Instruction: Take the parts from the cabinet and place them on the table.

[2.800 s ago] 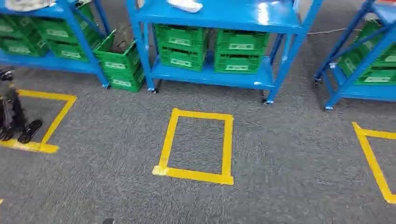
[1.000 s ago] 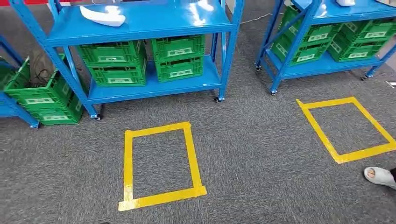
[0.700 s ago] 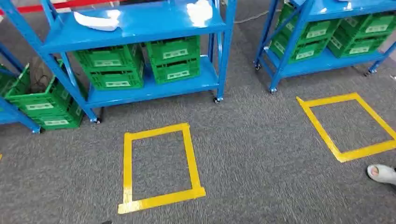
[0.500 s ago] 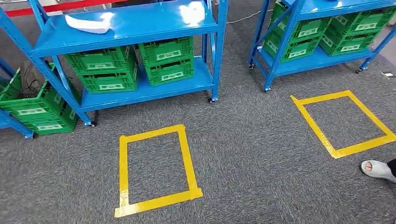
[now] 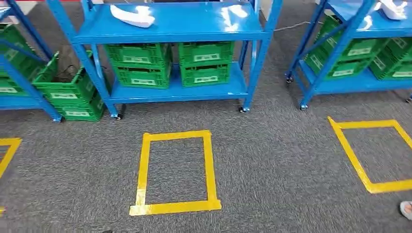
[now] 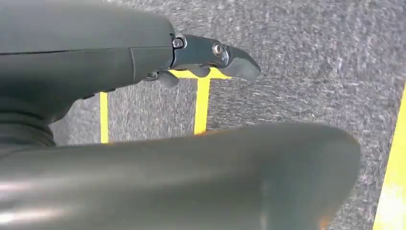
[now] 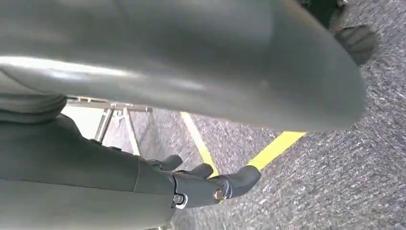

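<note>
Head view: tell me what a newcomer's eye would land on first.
The blue rack at top centre stands out, with green crates on its lower shelf and a white part on its top shelf. On the grey carpet in front of it lies a yellow tape rectangle, and a second one lies to the right.

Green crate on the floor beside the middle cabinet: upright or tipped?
Upright. The green crate sits level beside the blue cabinet, open top facing up, dark cables visible inside; the one under it sits flat.
</note>
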You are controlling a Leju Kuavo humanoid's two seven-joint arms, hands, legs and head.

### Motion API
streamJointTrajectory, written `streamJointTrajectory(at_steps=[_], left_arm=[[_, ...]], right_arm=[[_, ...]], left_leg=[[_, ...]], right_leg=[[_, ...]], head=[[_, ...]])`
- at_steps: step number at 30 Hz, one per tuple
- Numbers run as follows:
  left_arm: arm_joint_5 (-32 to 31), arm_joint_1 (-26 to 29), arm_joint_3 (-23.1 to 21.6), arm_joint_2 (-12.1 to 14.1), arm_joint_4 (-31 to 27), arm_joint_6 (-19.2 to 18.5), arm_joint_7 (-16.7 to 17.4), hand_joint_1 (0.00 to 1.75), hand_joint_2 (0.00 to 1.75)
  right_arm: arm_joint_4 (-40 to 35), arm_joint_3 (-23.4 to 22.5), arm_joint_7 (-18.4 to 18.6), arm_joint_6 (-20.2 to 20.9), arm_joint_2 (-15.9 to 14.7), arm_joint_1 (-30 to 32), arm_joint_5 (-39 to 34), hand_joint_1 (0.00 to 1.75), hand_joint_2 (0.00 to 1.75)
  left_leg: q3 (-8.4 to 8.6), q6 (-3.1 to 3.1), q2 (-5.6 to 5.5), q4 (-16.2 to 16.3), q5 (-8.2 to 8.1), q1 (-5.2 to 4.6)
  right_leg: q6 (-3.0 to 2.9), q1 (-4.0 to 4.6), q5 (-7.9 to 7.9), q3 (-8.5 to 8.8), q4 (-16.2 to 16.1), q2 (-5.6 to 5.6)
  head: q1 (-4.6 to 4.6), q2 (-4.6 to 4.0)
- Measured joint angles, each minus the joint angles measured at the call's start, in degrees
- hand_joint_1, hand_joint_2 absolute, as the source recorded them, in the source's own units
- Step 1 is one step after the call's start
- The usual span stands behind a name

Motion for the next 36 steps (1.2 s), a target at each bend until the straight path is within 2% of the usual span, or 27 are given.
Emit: streamJointTrajectory(at_steps=[1, 2, 5, 6, 7, 8, 9, 10, 11, 12, 13, 14, 15, 16, 17, 18, 20, 21, 22, 23, 24, 27, 28, 29, 33, 36], left_arm=[[0.0, 0.0, 0.0, 0.0, 0.0, 0.0, 0.0, 0.00, 0.00], [0.0, -0.1, 0.0, -0.1, 0.0, 0.0, -0.1, 0.00, 0.00], [0.0, -0.1, 0.0, -0.1, 0.0, 0.0, -0.1, 0.00, 0.00], [0.1, 0.1, 0.0, -0.1, 0.0, 0.1, 0.0, 0.00, 0.00], [0.2, 0.2, 0.0, -0.1, 0.0, 0.1, 0.0, 0.00, 0.00], [0.2, 0.2, 0.0, 0.0, 0.0, 0.1, 0.0, 0.00, 0.00], [0.2, 0.0, 0.0, 0.0, 0.0, 0.1, 0.0, 0.00, 0.00], [0.2, -0.1, 0.0, 0.0, 0.0, 0.1, 0.0, 0.00, 0.00], [0.2, -0.1, 0.0, -0.1, 0.0, 0.1, 0.0, 0.00, 0.00], [0.2, 0.0, 0.0, -0.1, 0.0, 0.0, -0.2, 0.00, 0.00], [0.2, 0.1, 0.0, -0.1, 0.0, -0.3, -0.5, 0.00, 0.00], [0.2, 0.3, 0.0, 0.0, 0.0, -0.6, -0.8, 0.00, 0.00], [0.2, 0.3, 0.0, 0.1, 0.0, -0.6, -0.9, 0.00, 0.00], [0.2, 0.2, 0.0, 0.2, 0.0, -0.6, -1.1, 0.00, 0.00], [0.2, 0.0, 0.0, 0.2, 0.0, -0.7, -1.2, 0.00, 0.00], [0.3, -0.2, 0.0, 0.3, 0.0, -0.8, -1.2, 0.00, 0.00], [0.3, -0.2, 0.0, 0.3, 0.0, -1.0, -1.4, 0.00, 0.00], [0.3, 0.0, 0.0, 0.2, 0.0, -1.1, -1.6, 0.00, 0.00], [0.3, 0.1, 0.0, 0.1, 0.0, -1.1, -1.6, 0.00, 0.00], [0.4, 0.1, 0.0, 0.1, 0.0, -1.1, -1.6, 0.00, 0.00], [0.5, 0.1, 0.0, 0.1, 0.0, -1.1, -1.3, 0.00, 0.00], [0.5, 0.1, 0.0, 0.1, 0.0, -0.7, 0.6, 0.00, 0.00], [0.6, 0.1, 0.0, 0.1, 0.0, -0.5, 0.9, 0.00, 0.00], [0.7, 0.1, 0.0, 0.1, 0.0, -0.4, 1.1, 0.00, 0.00], [0.7, 0.1, 0.0, 0.1, 0.0, -0.1, 1.1, 0.00, 0.00], [0.7, 0.0, 0.0, 0.1, 0.0, -0.1, 1.2, 0.00, 0.00]], right_arm=[[0.0, 0.0, 0.0, 0.0, 0.0, 0.0, 0.0, 0.00, 0.00], [0.0, 0.0, 0.0, 0.0, 0.0, 0.0, 0.0, 0.00, 0.00], [0.0, 0.0, -0.1, 0.0, 0.0, -0.2, 0.0, 0.00, 0.00], [0.0, 0.0, -0.1, 0.0, 0.0, -0.4, 0.0, 0.00, 0.00], [0.0, 0.1, -0.1, 0.0, 0.0, -0.4, 0.0, 0.00, 0.00], [0.0, 0.1, -0.1, 0.0, 0.0, -0.2, 0.0, 0.00, 0.00], [0.0, 0.1, -0.1, -0.1, 0.0, -0.1, 0.0, 0.00, 0.00], [0.0, 0.1, -0.1, -0.1, 0.0, 0.0, 0.0, 0.00, 0.00], [0.0, 0.1, -0.1, -0.3, 0.0, 0.0, 0.0, 0.00, 0.00], [0.0, 0.1, -0.2, -0.3, 0.0, 0.0, 0.0, 0.00, 0.00], [0.0, 0.1, -0.3, -0.3, 0.0, 0.0, 0.0, 0.00, 0.00], [0.0, 0.2, -0.5, -0.3, 0.0, 0.0, 0.0, 0.00, 0.00], [0.0, 0.3, -0.5, -0.3, 0.1, 0.0, 0.0, 0.00, 0.00], [0.0, 0.5, -0.6, -0.3, 0.2, 0.0, 0.0, 0.00, 0.00], [0.0, 0.6, -0.6, -0.3, 0.2, -0.1, -0.1, 0.00, 0.00], [0.0, 0.6, -0.7, -0.3, 0.2, -0.1, -0.1, 0.00, 0.00], [0.0, 0.8, -0.6, -0.4, 0.2, -0.2, -0.1, 0.00, 0.00], [0.0, 0.9, -0.6, -0.5, 0.2, -0.2, -0.1, 0.00, 0.00], [0.0, 1.0, -0.6, -0.6, 0.1, -0.2, -0.2, 0.00, 0.00], [0.0, 1.0, -0.5, -0.7, 0.2, -0.2, -0.2, 0.00, 0.00], [0.0, 1.0, -0.4, -0.7, 0.2, -0.2, -0.2, 0.00, 0.00], [0.0, 1.2, -0.2, -1.0, 0.1, -0.1, -0.4, 0.00, 0.00], [0.0, 1.3, -0.2, -1.1, 0.1, -0.2, -0.5, 0.00, 0.00], [0.0, 1.3, -0.2, -1.1, 0.1, -0.2, -0.6, 0.00, 0.00], [0.0, 1.4, -0.2, -1.1, 0.1, -0.2, -0.7, 0.00, 0.00], [0.0, 1.4, 0.0, -1.1, 0.1, -0.2, -0.7, 0.00, 0.00]], left_leg=[[-0.02, -0.19, -0.56, 0.0, 0.03, 0.09], [-0.37, -0.74, -1.07, 0.1, 0.03, -0.19], [-0.96, -2.03, -2.42, -0.2, 0.54, 0.58], [-1.42, -2.59, -3.04, -0.3, 0.78, 0.60], [-1.81, -2.52, -0.78, 0.6, 0.22, 0.60], [-2.68, -2.56, 1.85, 2.6, -1.10, 0.29], [-4.48, -2.59, 2.99, 6.1, -3.09, 0.29], [-6.85, -2.72, 3.43, 11.1, -5.41, 0.33], [-8.67, -2.86, 3.50, 14.9, -6.99, 0.32], [-9.93, -2.98, 3.51, 17.9, -7.75, 0.31], [-9.79, -2.99, 3.56, 18.1, -7.31, 0.33], [-8.34, -2.91, 3.62, 15.8, -5.75, 0.33], [-5.90, -2.83, 3.74, 11.7, -3.66, 0.33], [-2.33, -2.67, 4.01, 5.6, -1.22, 0.33], [0.06, -2.47, 4.44, 1.6, -0.52, 0.31], [0.58, -2.28, 4.67, 0.0, -1.66, 0.06], [0.51, -1.67, 4.48, 0.2, -1.75, -0.19], [0.82, -1.67, 4.46, 0.0, -1.62, -0.07], [0.89, -1.62, 4.47, 0.0, -1.68, -0.13], [0.92, -1.56, 4.48, 0.0, -1.65, -0.14], [0.89, -1.50, 4.48, 0.0, -1.61, -0.21], [1.43, -1.22, 4.44, 0.1, -1.48, -0.35], [1.30, -1.14, 4.44, 0.1, -1.43, -0.37], [1.27, -1.04, 4.44, 0.1, -1.37, -0.40], [1.24, -0.96, 4.44, 0.1, -1.43, -0.49], [1.25, -0.90, 4.44, 0.1, -1.46, -0.57]], right_leg=[[-0.27, -0.12, 1.67, 1.90, -4.9, 2.15], [-0.63, -0.23, 0.63, 2.50, -6.3, 4.39], [-1.22, 0.38, 0.57, 3.05, -6.6, 3.19], [-1.98, 0.24, 1.14, 3.54, -7.3, 2.39], [-2.49, -0.05, 1.55, 3.91, -8.0, 1.38], [-2.75, 0.12, 1.64, 4.05, -8.2, 1.12], [-2.97, 0.21, 1.59, 3.98, -8.2, 0.56], [-3.03, 0.35, 1.59, 3.88, -8.2, -0.03], [-3.05, 0.41, 1.57, 3.80, -8.2, -0.56], [-3.06, 0.45, 1.57, 3.72, -8.2, -1.03], [-3.05, 0.46, 1.57, 3.71, -8.1, -1.28], [-3.04, 0.45, 1.56, 3.69, -8.1, -1.51], [-2.95, 0.45, 1.51, 3.73, -8.0, -1.65], [-2.73, 0.44, 1.39, 3.78, -7.7, -1.77], [-2.44, 0.45, 1.24, 3.74, -7.4, -1.87], [-1.87, 1.02, 0.84, 3.13, -6.7, -1.92], [-1.24, 0.68, 0.72, 2.75, -6.8, -1.99], [-1.23, 0.67, 0.11, 2.79, -6.6, -1.98], [-2.64, 0.72, -0.42, 2.99, -6.8, -1.97], [-3.67, 0.77, 0.35, 2.98, -6.8, -1.94], [-3.70, 0.75, 0.56, 2.97, -6.8, -1.93], [-3.01, 0.64, 1.12, 3.03, -7.0, -1.90], [-3.07, 0.65, 1.28, 3.85, -7.0, -1.89], [-2.80, 0.63, 1.47, 3.78, -7.1, -1.85], [-2.57, 0.57, 1.39, 3.83, -7.4, -1.85], [-0.88, 0.36, 1.32, 3.85, -7.6, -1.85]], head=[[0.33, 0.00], [0.33, 0.00], [0.28, 0.00], [0.39, 0.00], [0.22, 0.00], [-0.35, 0.00], [-1.02, 0.00], [-1.29, 0.00], [-1.27, 0.00], [-1.33, 0.00], [-1.42, 0.00], [-1.57, 0.00], [-1.82, 0.00], [-2.08, 0.00], [-2.34, 0.00], [-2.65, 0.00], [-2.12, 0.00], [-2.10, 0.00], [-2.03, 0.00], [-1.64, 0.00], [-1.34, 0.00], [-0.94, 0.00], [-0.74, 0.00], [-0.57, 0.00], [-0.33, 0.00], [-0.33, 0.00]])
